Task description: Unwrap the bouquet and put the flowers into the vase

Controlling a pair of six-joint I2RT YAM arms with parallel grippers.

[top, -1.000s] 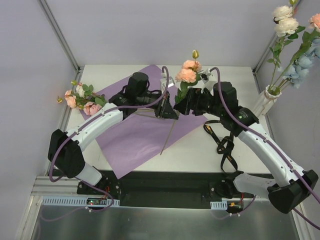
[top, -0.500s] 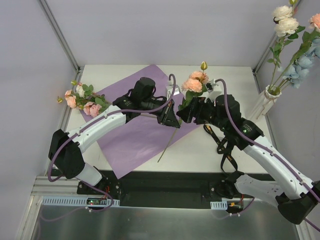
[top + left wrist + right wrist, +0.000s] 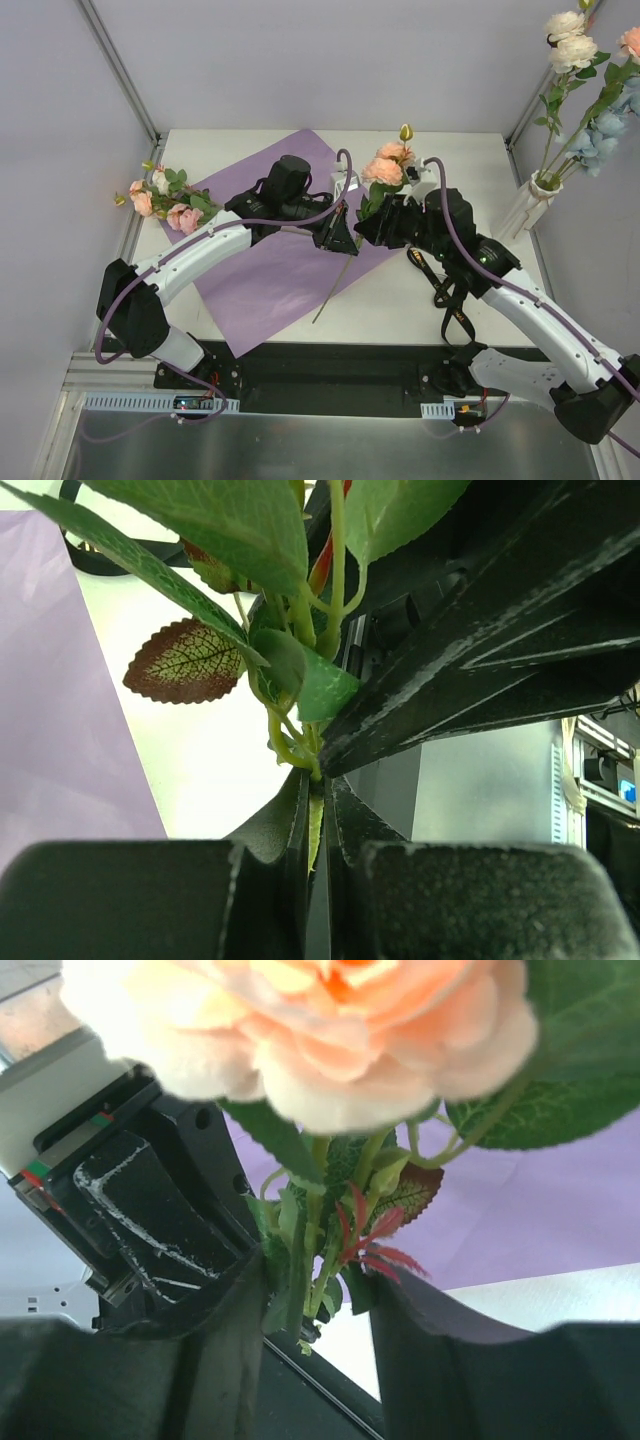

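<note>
Since a second ago my right gripper [image 3: 368, 230] has half-narrowed round the rose [image 3: 383, 170] — stem between its jaws, unpinched, bloom above — just beside the left gripper [image 3: 345, 238] clamping it; vase [image 3: 530, 205] well behind its wrist.

Top view overhead from behind, wrist views close-up, sharing the flowers [image 3: 385, 170]

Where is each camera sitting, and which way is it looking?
Top camera: above and behind the arms, looking down on the table; both arms show, with left gripper and right gripper.
Left wrist: on the left arm, looking along its shut fingers at the rose stem.
Right wrist: on the right arm, looking between its fingers at the rose.
Shared: all three show the purple paper.
</note>
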